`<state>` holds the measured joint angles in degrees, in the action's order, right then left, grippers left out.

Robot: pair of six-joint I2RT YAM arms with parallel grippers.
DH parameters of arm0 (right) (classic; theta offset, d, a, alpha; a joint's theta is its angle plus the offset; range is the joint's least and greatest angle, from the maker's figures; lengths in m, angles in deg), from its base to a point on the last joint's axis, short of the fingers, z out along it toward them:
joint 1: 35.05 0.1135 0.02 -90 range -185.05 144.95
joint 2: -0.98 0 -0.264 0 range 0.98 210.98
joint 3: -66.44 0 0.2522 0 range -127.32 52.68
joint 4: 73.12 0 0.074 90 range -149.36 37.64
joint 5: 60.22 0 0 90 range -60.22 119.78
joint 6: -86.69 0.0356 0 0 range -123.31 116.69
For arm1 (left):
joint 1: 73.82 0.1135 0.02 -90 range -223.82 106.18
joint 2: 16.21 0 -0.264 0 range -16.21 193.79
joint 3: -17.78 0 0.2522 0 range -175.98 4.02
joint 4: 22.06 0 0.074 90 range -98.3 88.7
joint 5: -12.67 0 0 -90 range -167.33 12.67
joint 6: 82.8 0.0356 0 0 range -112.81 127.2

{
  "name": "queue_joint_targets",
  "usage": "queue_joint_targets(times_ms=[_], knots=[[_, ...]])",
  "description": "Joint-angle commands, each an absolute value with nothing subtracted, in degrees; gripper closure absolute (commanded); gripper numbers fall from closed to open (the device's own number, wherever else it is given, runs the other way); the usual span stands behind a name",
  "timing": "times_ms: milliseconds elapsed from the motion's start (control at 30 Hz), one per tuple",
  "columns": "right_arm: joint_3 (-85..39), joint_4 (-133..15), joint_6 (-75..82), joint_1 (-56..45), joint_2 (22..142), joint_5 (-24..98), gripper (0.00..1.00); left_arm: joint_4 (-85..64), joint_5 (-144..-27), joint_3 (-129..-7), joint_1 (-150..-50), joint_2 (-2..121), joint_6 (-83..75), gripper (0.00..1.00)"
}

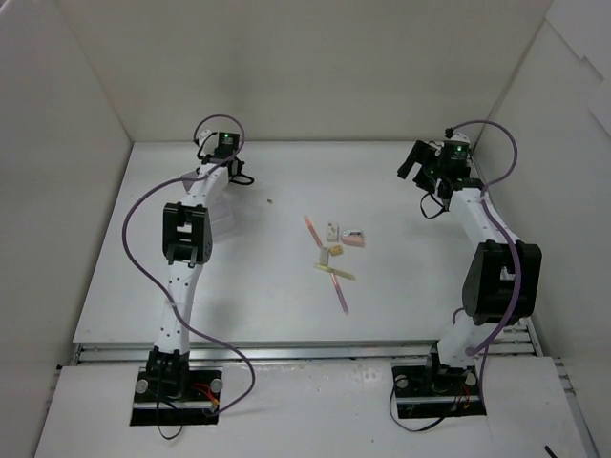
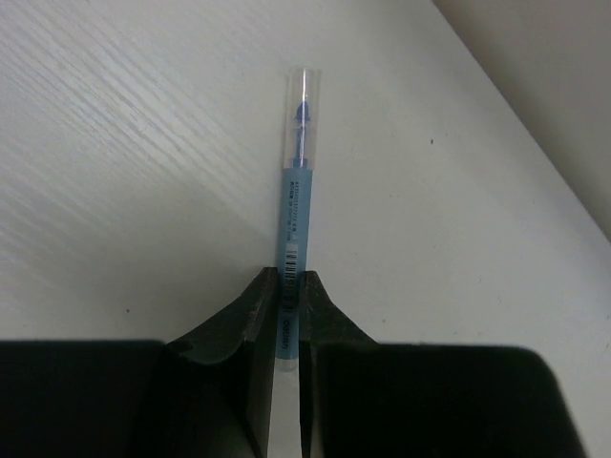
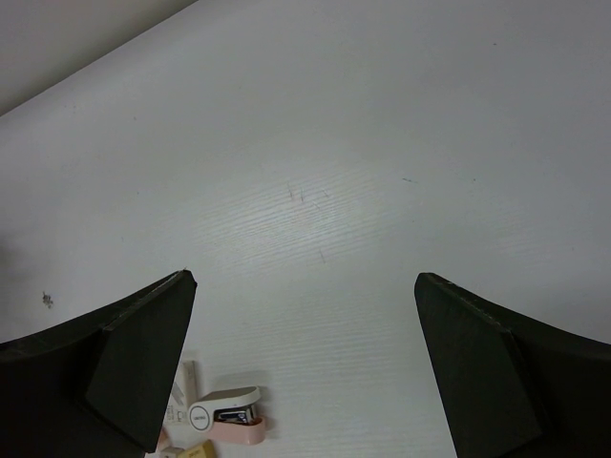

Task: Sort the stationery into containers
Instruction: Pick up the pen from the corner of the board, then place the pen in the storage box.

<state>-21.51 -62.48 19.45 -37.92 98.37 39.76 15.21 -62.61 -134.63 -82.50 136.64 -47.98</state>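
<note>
My left gripper (image 2: 289, 277) is shut on a blue pen (image 2: 295, 181), which sticks out past the fingertips over the white table; in the top view this gripper (image 1: 238, 174) is at the far left. A white organizer (image 1: 221, 218) sits beside the left arm. The other stationery lies mid-table: a pink pen (image 1: 312, 229), a white block (image 1: 331, 230), a pink-and-white mini stapler (image 1: 352, 239), a beige block (image 1: 325, 255), a yellow pen (image 1: 334, 271) and another pink pen (image 1: 340, 293). My right gripper (image 1: 416, 162) is open and empty at the far right (image 3: 304, 279); the stapler (image 3: 229, 417) shows below it.
White walls enclose the table on the left, back and right. A small dark speck (image 1: 270, 200) lies between the left gripper and the stationery cluster. The arms' bases and cables are at the near edge.
</note>
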Motion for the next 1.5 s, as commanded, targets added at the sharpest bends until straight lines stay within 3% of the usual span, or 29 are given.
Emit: queue_joint_targets(times_ms=[0,133,333,500,633,900,1100,1467], knots=[[-21.2,-64.8,20.3,-38.3,94.6,41.8,0.02,10.8,-67.3,-129.4,-84.0,128.5,-42.2,1.0],[-20.6,-65.5,19.5,-38.3,94.0,43.3,0.02,3.8,-62.8,-123.5,-90.1,120.0,-25.4,1.0],[-18.2,-68.0,19.5,-38.2,91.7,45.2,0.02,1.5,-61.3,-118.8,-92.4,111.7,-20.5,1.0],[-15.8,-71.2,18.3,-37.8,89.2,47.4,0.02,-6.2,-62.0,-102.7,-93.5,98.3,-18.6,1.0],[-15.3,-71.7,16.1,-36.4,88.6,47.4,0.02,-15.5,-54.0,-84.9,-94.9,86.5,-15.1,1.0],[-14.9,-71.5,15.4,-35.2,88.3,48.1,0.02,-33.6,-38.6,-61.4,-92.7,70.2,-9.2,1.0],[-15.0,-70.8,15.1,-32.8,88.6,48.1,0.02,-40.4,-41.2,-58.3,-87.2,73.5,-11.3,1.0],[-15.6,-69.1,13.7,-32.8,90.3,47.5,0.02,-43.4,-42.9,-64.4,-83.7,84.6,-16.6,1.0]])
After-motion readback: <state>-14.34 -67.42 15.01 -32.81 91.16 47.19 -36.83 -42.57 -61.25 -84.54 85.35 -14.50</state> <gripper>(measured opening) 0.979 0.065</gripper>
